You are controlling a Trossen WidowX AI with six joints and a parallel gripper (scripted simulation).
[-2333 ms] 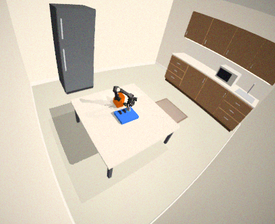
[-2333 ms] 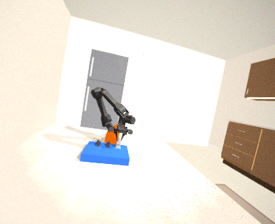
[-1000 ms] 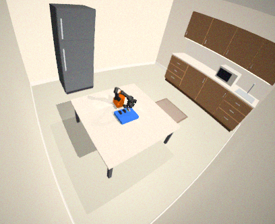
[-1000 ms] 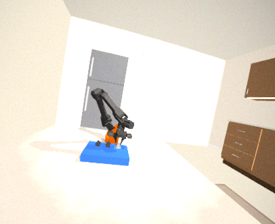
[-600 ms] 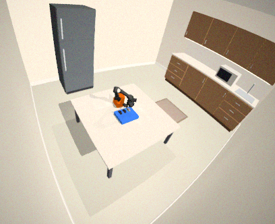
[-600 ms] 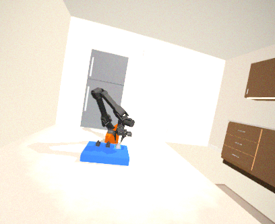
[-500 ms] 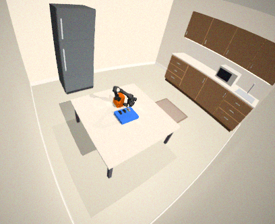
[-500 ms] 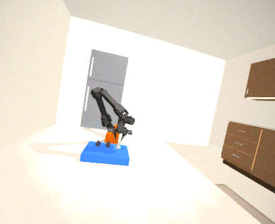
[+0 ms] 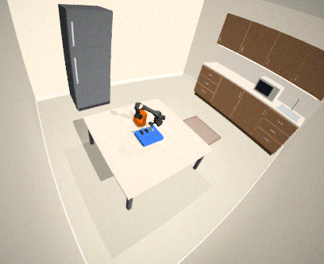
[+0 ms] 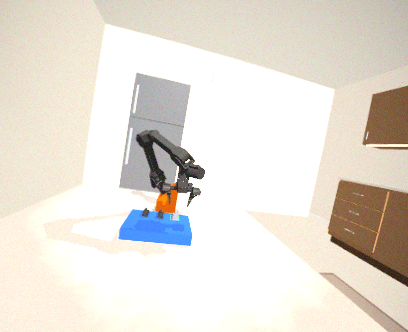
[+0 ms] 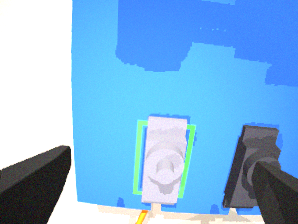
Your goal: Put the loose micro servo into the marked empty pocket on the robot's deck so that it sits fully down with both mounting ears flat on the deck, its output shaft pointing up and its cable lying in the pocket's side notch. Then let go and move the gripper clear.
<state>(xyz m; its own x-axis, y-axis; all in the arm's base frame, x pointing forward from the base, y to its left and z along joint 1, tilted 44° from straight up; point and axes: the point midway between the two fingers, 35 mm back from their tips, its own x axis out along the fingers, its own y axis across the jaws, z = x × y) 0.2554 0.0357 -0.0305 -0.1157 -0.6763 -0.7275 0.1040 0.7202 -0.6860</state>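
The pale micro servo (image 11: 162,164) (image 10: 174,216) sits inside the green-marked pocket (image 11: 139,163) at the near edge of the blue deck (image 11: 107,96) (image 10: 153,231) (image 9: 150,138), with its round output end facing up at the wrist camera. My gripper (image 11: 161,161) (image 10: 192,196) (image 9: 158,122) is open and empty. It hangs above the servo, with a finger well off to each side and neither touching it.
A dark servo (image 11: 254,163) stands in the neighbouring pocket to the right; two dark servos (image 10: 145,212) (image 10: 159,214) show on the deck in the exterior view. The arm's orange base (image 10: 165,200) (image 9: 140,118) stands right behind the deck on the white table (image 9: 153,167).
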